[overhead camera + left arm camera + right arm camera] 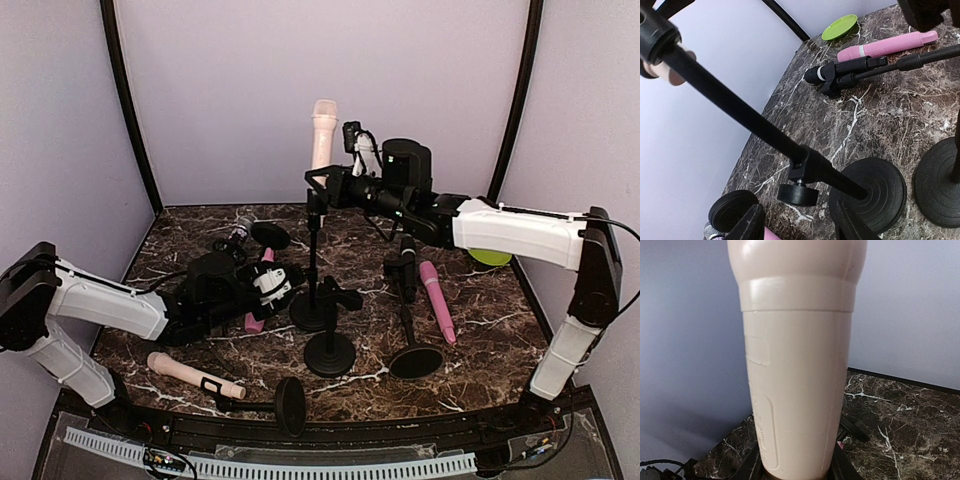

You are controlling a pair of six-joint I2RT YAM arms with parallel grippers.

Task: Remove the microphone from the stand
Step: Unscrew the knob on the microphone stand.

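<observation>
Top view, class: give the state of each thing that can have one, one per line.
right hand, shut on raised cream microphone
raised cream microphone, upright
left hand, open beside centre stand
centre stand, upright
black microphone, held in clip
pink microphone, lying flat
other cream microphone, lying flat

The left arm (105, 305) starts at 8 o'clock in the top view and stretches low toward 3 o'clock. It ends in the left gripper (280, 283) near centre, whose jaws stand parted and grip nothing. The right arm (515, 232) climbs from 4 o'clock toward 12, bends at the elbow and reaches toward 9 o'clock. The right gripper (320, 183) sits high, its jaws narrow and apparently clamped on the base of the microphone (800, 365).
</observation>
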